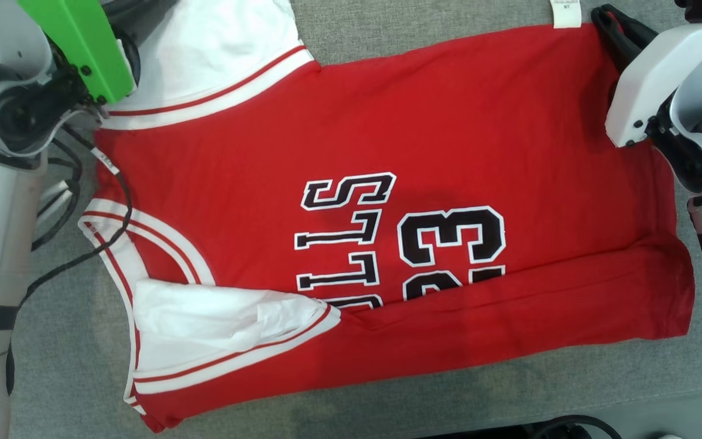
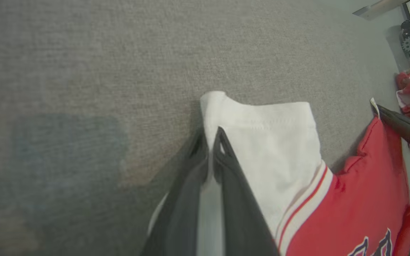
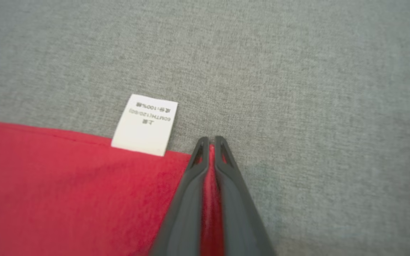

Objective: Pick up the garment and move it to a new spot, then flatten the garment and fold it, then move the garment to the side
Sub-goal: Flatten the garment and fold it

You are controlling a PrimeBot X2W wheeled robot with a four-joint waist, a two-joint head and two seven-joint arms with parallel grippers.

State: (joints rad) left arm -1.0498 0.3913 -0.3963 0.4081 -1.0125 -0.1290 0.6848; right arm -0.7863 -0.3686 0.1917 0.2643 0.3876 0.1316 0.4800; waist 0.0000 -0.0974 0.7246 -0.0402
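On the grey surface (image 1: 424, 24) the red jersey (image 1: 448, 122) lies spread. The left gripper (image 2: 210, 140) pinches its white sleeve (image 2: 272, 142), the right gripper (image 3: 210, 142) its hem corner by the care label (image 3: 144, 124); shallow bites may slip if the arms lift unevenly.

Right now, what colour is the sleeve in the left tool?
White sleeve; best in left wrist view.

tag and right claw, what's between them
Only bare grey cloth and a sliver of the red jersey lie between the tag and the right claw, seen in the right wrist view.
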